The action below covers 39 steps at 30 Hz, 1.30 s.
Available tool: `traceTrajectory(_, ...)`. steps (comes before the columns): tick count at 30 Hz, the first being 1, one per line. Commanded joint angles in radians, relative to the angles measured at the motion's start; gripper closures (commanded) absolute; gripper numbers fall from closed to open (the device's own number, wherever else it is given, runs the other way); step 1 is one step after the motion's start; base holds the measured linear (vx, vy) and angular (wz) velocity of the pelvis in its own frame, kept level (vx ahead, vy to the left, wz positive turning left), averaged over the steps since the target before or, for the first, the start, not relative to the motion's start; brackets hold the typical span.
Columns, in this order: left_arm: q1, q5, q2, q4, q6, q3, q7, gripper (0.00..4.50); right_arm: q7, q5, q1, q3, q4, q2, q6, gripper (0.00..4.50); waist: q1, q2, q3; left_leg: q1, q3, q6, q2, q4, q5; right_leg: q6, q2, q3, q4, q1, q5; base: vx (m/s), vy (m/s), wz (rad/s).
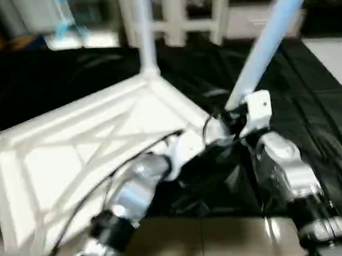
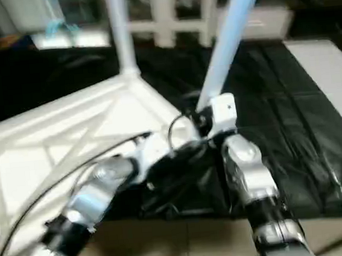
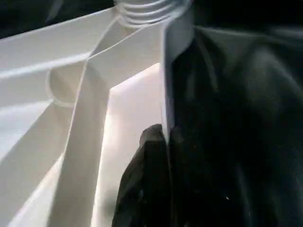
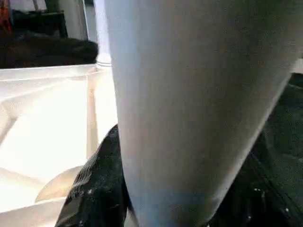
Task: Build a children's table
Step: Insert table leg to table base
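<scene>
The children's table top (image 1: 70, 150) lies upside down on a black cloth, its X ribs facing up. One white leg (image 1: 145, 33) stands upright in the far corner socket. My right gripper (image 1: 233, 115) is shut on a second leg (image 1: 271, 33), which leans up and to the right from the top's near right corner. In the right wrist view that leg (image 4: 189, 104) is very close, with a black finger (image 4: 94, 189) against it. My left gripper (image 1: 188, 144) is shut on the top's rim wall (image 3: 165, 80) beside that corner, one finger (image 3: 142, 179) on its inner side.
The black cloth (image 1: 316, 126) spreads under and to the right of the top. A flat white board (image 1: 340, 63) lies at the far right. A white cabinet frame (image 1: 178, 12) stands behind. Tan floor (image 1: 218, 238) shows near my forearms.
</scene>
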Motion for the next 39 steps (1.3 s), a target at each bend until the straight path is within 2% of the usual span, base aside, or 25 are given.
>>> traceTrajectory(1, -0.041, 0.03, -0.015, -0.003, 0.017, 0.039, 0.113, 4.5, -0.073, -0.052, 0.082, -0.004, 0.176, 0.006, 0.075, 2.66, -0.016, -0.003, -0.028, -0.01, -0.019, 0.011, -0.016, -0.045, -0.263, -0.016, -0.054, -0.004, -0.161, 0.01, -0.818, 0.031, 0.053, -0.48)
traceTrajectory(2, -0.048, 0.037, -0.023, 0.006, 0.021, 0.045, 0.136, 4.5, -0.087, -0.051, 0.075, -0.01, 0.186, 0.013, 0.067, 2.66, -0.017, 0.011, -0.023, -0.052, -0.031, -0.017, 0.002, -0.094, -0.355, -0.005, -0.019, -0.032, -0.133, 0.044, -0.618, 0.031, 0.053, -0.48)
traceTrajectory(3, -0.053, 0.038, -0.029, 0.012, 0.021, 0.052, 0.153, 4.5, -0.098, -0.051, 0.067, -0.015, 0.2, 0.018, 0.059, 2.66, -0.017, 0.033, -0.037, -0.027, -0.035, -0.02, 0.014, -0.098, -0.439, -0.031, -0.015, -0.032, -0.128, 0.038, -0.467, 0.038, 0.048, -0.24)
traceTrajectory(4, -0.057, 0.04, -0.029, 0.015, 0.019, 0.055, 0.162, 4.5, -0.108, -0.05, 0.061, -0.019, 0.211, 0.022, 0.053, 2.66, -0.023, 0.034, -0.04, -0.01, -0.031, -0.015, 0.013, -0.093, -0.442, -0.083, -0.017, -0.024, -0.133, 0.024, -0.364, 0.0, 0.0, 0.0)
traceTrajectory(5, -0.061, 0.038, -0.028, 0.017, 0.014, 0.058, 0.165, 4.5, -0.115, -0.047, 0.056, -0.021, 0.218, 0.025, 0.049, 2.66, -0.026, 0.031, -0.035, -0.014, -0.028, -0.012, 0.01, -0.095, -0.436, -0.1, -0.015, -0.025, -0.133, 0.02, -0.355, 0.0, 0.0, 0.0)
traceTrajectory(6, -0.063, 0.037, -0.027, 0.018, 0.009, 0.06, 0.165, 4.5, -0.12, -0.046, 0.053, -0.022, 0.223, 0.027, 0.046, 2.66, -0.029, 0.026, -0.029, -0.018, -0.021, -0.002, 0.003, -0.093, -0.429, -0.098, -0.014, -0.029, -0.141, 0.018, -0.408, 0.0, 0.0, 0.0)
traceTrajectory(8, -0.065, 0.039, -0.025, 0.02, 0.005, 0.058, 0.164, 4.5, -0.126, -0.047, 0.049, -0.025, 0.229, 0.029, 0.041, 2.66, -0.029, 0.027, -0.031, -0.021, -0.019, 0.006, 0.003, -0.091, -0.401, -0.083, -0.021, -0.03, -0.145, 0.019, -0.46, 0.0, 0.0, 0.0)
traceTrajectory(9, -0.068, 0.046, -0.014, 0.025, -0.016, 0.05, 0.16, 4.5, -0.131, -0.05, 0.045, -0.027, 0.236, 0.03, 0.036, 2.66, -0.029, 0.031, -0.032, -0.022, -0.019, 0.004, 0.007, -0.093, -0.395, -0.083, -0.021, -0.03, -0.144, 0.022, -0.443, 0.0, 0.0, 0.0)
traceTrajectory(10, -0.069, 0.046, -0.013, 0.026, -0.018, 0.05, 0.161, 4.5, -0.132, -0.05, 0.044, -0.027, 0.237, 0.03, 0.035, 2.66, -0.03, 0.03, -0.033, -0.027, -0.02, 0.003, 0.009, -0.096, -0.389, -0.088, -0.021, -0.029, -0.139, 0.028, -0.409, 0.0, 0.0, 0.0)
traceTrajectory(14, -0.075, 0.05, -0.008, 0.034, -0.021, 0.052, 0.185, 4.5, -0.163, -0.049, 0.043, -0.047, 0.25, 0.031, 0.026, 2.66, -0.024, 0.025, -0.037, -0.02, -0.009, 0.002, 0.009, -0.093, -0.339, -0.119, -0.02, -0.017, -0.135, 0.019, -0.362, 0.0, 0.0, 0.0)
traceTrajectory(17, -0.079, 0.047, -0.012, 0.04, -0.022, 0.051, 0.191, 4.5, -0.18, -0.041, 0.038, -0.063, 0.261, 0.035, 0.02, 2.66, -0.022, 0.023, -0.041, -0.027, -0.002, 0.007, 0.009, -0.092, -0.265, -0.143, -0.019, -0.005, -0.124, 0.023, -0.31, 0.0, 0.0, 0.0)
traceTrajectory(18, -0.081, 0.046, -0.014, 0.042, -0.025, 0.049, 0.192, 4.5, -0.184, -0.035, 0.028, -0.07, 0.271, 0.039, 0.007, 2.66, -0.02, 0.021, -0.04, -0.026, 0.002, 0.01, 0.008, -0.092, -0.252, -0.144, -0.019, -0.003, -0.124, 0.02, -0.319, 0.0, 0.0, 0.0)
traceTrajectory(21, -0.082, 0.044, -0.011, 0.045, -0.032, 0.047, 0.187, 4.5, -0.162, -0.007, 0.015, -0.086, 0.274, 0.054, -0.025, 2.66, -0.022, 0.024, -0.041, -0.024, 0.004, 0.011, 0.009, -0.09, -0.257, -0.139, -0.02, -0.002, -0.126, 0.018, -0.343, 0.0, 0.0, 0.0)
traceTrajectory(24, -0.079, 0.035, 0.012, 0.048, -0.085, 0.03, 0.14, 4.5, -0.066, 0.05, 0.009, -0.097, 0.241, 0.075, -0.048, 2.66, -0.022, 0.021, -0.045, -0.023, 0.004, 0.019, 0.011, -0.089, -0.265, -0.136, -0.019, -0.003, -0.125, 0.019, -0.329, 0.0, 0.0, 0.0)
traceTrajectory(27, -0.06, 0.02, 0.085, 0.045, -0.196, -0.006, 0.023, 4.5, 0.137, 0.101, 0.04, -0.048, 0.119, 0.046, 0.007, 2.66, -0.01, 0.017, -0.05, -0.027, 0.008, 0.047, 0.013, -0.087, -0.201, -0.155, -0.021, 0.006, -0.119, 0.023, -0.286, 0.0, 0.0, 0.0)
traceTrajectory(28, -0.057, 0.02, 0.103, 0.047, -0.227, -0.012, 0.004, 4.5, 0.169, 0.116, 0.05, -0.044, 0.09, 0.036, 0.024, 2.66, -0.009, 0.018, -0.052, -0.023, 0.011, 0.047, 0.014, -0.087, -0.197, -0.163, -0.02, 0.009, -0.118, 0.02, -0.284, 0.0, 0.0, 0.0)
traceTrajectory(30, -0.049, 0.015, 0.162, 0.052, -0.305, -0.028, -0.064, 4.5, 0.269, 0.176, 0.082, -0.04, 0.003, -0.004, 0.102, 2.66, -0.006, 0.014, -0.053, -0.02, 0.015, 0.045, 0.012, -0.086, -0.237, -0.15, -0.021, 0.017, -0.123, 0.01, -0.369, 0.0, 0.0, 0.0)
traceTrajectory(31, -0.048, 0.014, 0.167, 0.052, -0.312, -0.029, -0.069, 4.5, 0.278, 0.182, 0.085, -0.04, -0.004, -0.008, 0.108, 2.66, -0.004, 0.012, -0.054, -0.026, 0.012, 0.048, 0.01, -0.087, -0.229, -0.14, -0.018, 0.018, -0.123, 0.015, -0.376, 0.0, 0.0, 0.0)
traceTrajectory(32, -0.047, 0.015, 0.187, 0.057, -0.336, -0.033, -0.087, 4.5, 0.314, 0.202, 0.097, -0.037, -0.034, -0.025, 0.128, 2.66, -0.001, 0.016, -0.061, -0.033, 0.012, 0.049, 0.015, -0.088, -0.191, -0.147, -0.018, 0.023, -0.112, 0.017, -0.327, 0.0, 0.0, 0.0)
traceTrajectory(34, -0.042, 0.011, 0.252, 0.078, -0.391, -0.036, -0.143, 4.5, 0.437, 0.291, 0.141, -0.041, -0.14, -0.095, 0.226, 2.66, 0.005, 0.017, -0.065, -0.029, 0.016, 0.05, 0.018, -0.086, -0.151, -0.17, -0.011, 0.027, -0.102, 0.017, -0.243, 0.0, 0.0, 0.0)
traceTrajectory(35, -0.044, 0.013, 0.269, 0.086, -0.404, -0.04, -0.151, 4.5, 0.469, 0.308, 0.152, -0.043, -0.161, -0.113, 0.24, 2.66, 0.009, 0.017, -0.065, -0.027, 0.019, 0.053, 0.019, -0.089, -0.193, -0.174, -0.008, 0.03, -0.102, 0.013, -0.253, 0.0, 0.0, 0.0)
traceTrajectory(36, -0.049, 0.017, 0.293, 0.104, -0.419, -0.039, -0.156, 4.5, 0.518, 0.337, 0.17, -0.046, -0.2, -0.148, 0.268, 2.66, 0.012, 0.018, -0.063, -0.02, 0.022, 0.043, 0.017, -0.09, -0.264, -0.171, -0.004, 0.033, -0.109, 0.002, -0.314, 0.0, 0.0, 0.0)
traceTrajectory(37, -0.054, 0.017, 0.31, 0.119, -0.432, -0.036, -0.159, 4.5, 0.553, 0.356, 0.185, -0.047, -0.23, -0.178, 0.289, 2.66, 0.011, 0.017, -0.064, -0.02, 0.023, 0.038, 0.016, -0.089, -0.278, -0.17, -0.003, 0.036, -0.11, -0.002, -0.322, 0.053, 0.004, 0.06)
traceTrajectory(38, -0.058, 0.014, 0.326, 0.137, -0.452, -0.029, -0.166, 4.5, 0.593, 0.371, 0.203, -0.047, -0.262, -0.213, 0.317, 2.66, 0.013, 0.016, -0.072, -0.021, 0.022, 0.036, 0.017, -0.086, -0.253, -0.174, -0.004, 0.038, -0.104, 0.004, -0.279, 0.053, 0.004, 0.06)
traceTrajectory(39, -0.058, 0.014, 0.326, 0.137, -0.452, -0.029, -0.166, 4.5, 0.593, 0.371, 0.203, -0.047, -0.262, -0.213, 0.317, 2.66, 0.014, 0.016, -0.074, -0.025, 0.024, 0.042, 0.016, -0.085, -0.232, -0.179, -0.001, 0.039, -0.1, 0.007, -0.24, 0.066, 0.006, 0.03)
